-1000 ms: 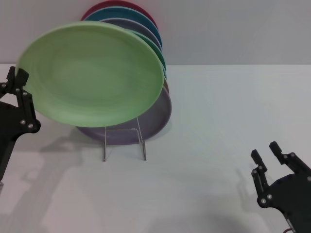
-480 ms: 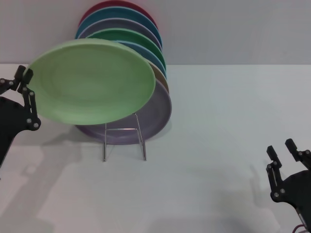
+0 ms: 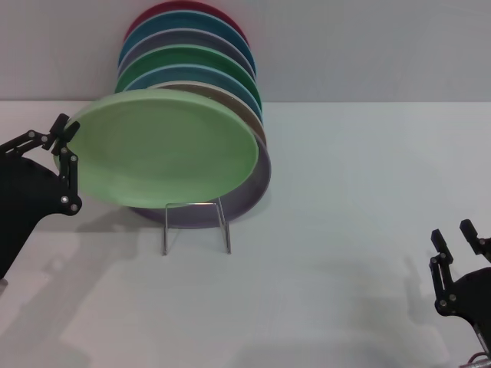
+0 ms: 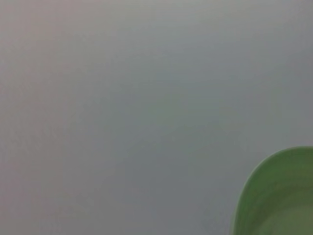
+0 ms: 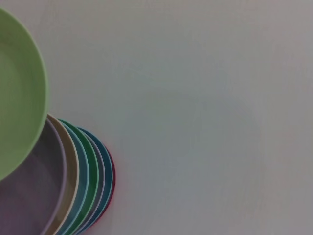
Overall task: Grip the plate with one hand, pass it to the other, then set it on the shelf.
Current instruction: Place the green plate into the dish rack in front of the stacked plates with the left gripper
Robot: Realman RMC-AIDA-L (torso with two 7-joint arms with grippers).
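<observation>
The pale mint-green plate (image 3: 165, 149) hangs tilted, its face turned up and toward me, just in front of the plates stacked in the wire shelf (image 3: 196, 226), above its square front loop. I cannot tell whether it touches the shelf. My left gripper (image 3: 69, 146) is shut on the plate's left rim. My right gripper (image 3: 460, 245) is open and empty, low at the table's right front, well away from the plate. The plate's rim also shows in the left wrist view (image 4: 279, 196) and in the right wrist view (image 5: 19, 98).
Several plates stand on edge in the shelf behind the mint one: red (image 3: 192, 8), teal, lilac, dark green (image 3: 184, 57), blue, tan, and a lilac one (image 3: 257, 180) at the front. They also show in the right wrist view (image 5: 73, 186). The white table (image 3: 360, 192) stretches out to the right.
My left gripper has brought the mint plate down and to the right, closer to the shelf and more upright. My right gripper has moved to the right, toward the right edge.
</observation>
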